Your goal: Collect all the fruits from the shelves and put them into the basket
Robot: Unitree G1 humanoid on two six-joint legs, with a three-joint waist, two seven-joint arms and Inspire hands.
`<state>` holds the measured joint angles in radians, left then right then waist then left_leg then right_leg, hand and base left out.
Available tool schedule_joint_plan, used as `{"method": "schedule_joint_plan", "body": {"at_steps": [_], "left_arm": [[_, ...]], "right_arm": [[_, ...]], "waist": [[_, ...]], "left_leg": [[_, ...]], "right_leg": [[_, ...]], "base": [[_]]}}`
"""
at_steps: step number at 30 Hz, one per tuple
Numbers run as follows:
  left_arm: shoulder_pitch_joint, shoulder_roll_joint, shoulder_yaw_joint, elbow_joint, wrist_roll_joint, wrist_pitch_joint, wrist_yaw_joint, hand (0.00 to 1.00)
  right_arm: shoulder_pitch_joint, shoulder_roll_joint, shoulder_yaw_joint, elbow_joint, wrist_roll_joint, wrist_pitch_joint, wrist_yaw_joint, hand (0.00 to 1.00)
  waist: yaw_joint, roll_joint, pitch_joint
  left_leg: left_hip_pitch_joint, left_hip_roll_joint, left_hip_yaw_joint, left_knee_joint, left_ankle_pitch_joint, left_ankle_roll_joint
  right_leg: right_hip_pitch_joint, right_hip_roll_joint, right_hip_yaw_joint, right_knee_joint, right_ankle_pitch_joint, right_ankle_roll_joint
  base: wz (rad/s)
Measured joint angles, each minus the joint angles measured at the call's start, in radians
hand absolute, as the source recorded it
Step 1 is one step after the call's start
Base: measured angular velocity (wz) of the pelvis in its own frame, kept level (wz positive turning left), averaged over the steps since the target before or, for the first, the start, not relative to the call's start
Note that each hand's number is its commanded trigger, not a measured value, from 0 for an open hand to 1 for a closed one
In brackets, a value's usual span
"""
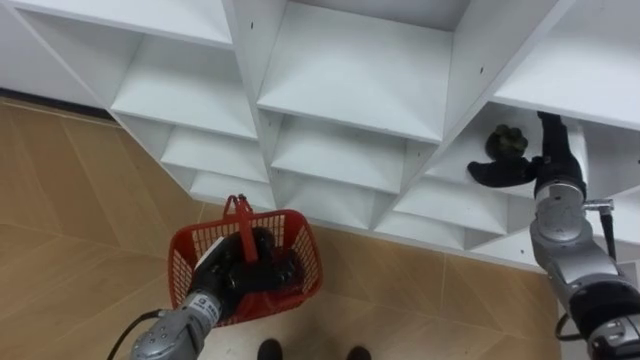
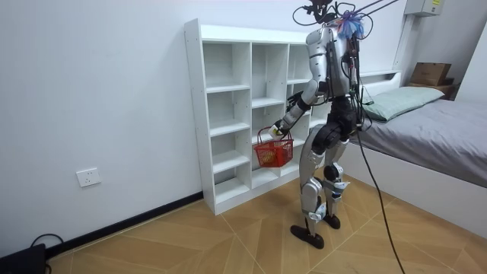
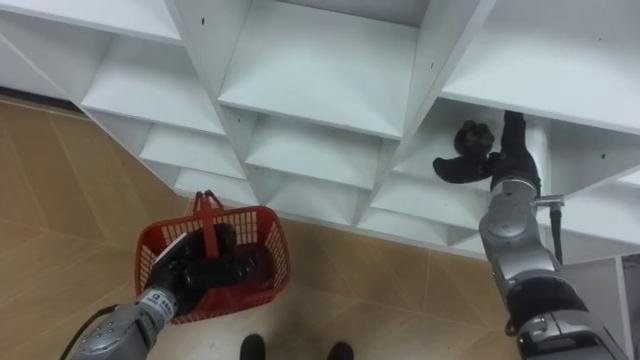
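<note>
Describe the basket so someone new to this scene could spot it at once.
Facing the white shelf unit, look down to the wooden floor in front of its lowest compartments. Above it, the left hand holds a red basket by its handle, the only red, mesh-walled thing around.

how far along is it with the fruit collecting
Done: nothing visible for sure. In hand: the left hand holds the red basket by its handle; whether any fruit lies in it is hidden. The right hand reaches into a shelf compartment, fingers open beside a dark item, not yet gripped. Left: grasp it and drop it in the basket.
</note>
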<state>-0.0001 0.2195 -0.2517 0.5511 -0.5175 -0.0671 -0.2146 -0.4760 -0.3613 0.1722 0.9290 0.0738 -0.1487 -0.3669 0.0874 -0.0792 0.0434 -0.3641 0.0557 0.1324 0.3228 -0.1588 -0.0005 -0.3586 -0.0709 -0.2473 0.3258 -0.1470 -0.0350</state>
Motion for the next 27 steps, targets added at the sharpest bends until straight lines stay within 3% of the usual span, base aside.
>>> {"method": "schedule_joint_plan", "body": {"at_steps": [18, 27], "left_arm": [[-0.009, 0.0, 0.0, 0.007, -0.003, 0.006, 0.001, 1.0], [-0.011, 0.0, 0.001, 0.007, -0.003, 0.04, 0.001, 1.0]], "right_arm": [[-0.017, -0.004, -0.001, -0.004, 0.04, 0.012, 0.017, 0.0], [-0.018, -0.006, -0.001, -0.002, 0.043, 0.042, 0.023, 0.0]], "waist": [[-0.002, -0.001, -0.001], [0.0, -0.001, -0.0011]], "left_leg": [[-0.016, 0.0, -0.001, 0.009, 0.002, 0.003], [-0.074, -0.002, 0.001, 0.039, 0.007, 0.007]], "right_leg": [[-0.018, -0.002, 0.002, 0.011, 0.001, -0.002], [-0.082, -0.013, 0.003, 0.054, -0.003, -0.007]], "base": [[0.0], [0.0]]}}
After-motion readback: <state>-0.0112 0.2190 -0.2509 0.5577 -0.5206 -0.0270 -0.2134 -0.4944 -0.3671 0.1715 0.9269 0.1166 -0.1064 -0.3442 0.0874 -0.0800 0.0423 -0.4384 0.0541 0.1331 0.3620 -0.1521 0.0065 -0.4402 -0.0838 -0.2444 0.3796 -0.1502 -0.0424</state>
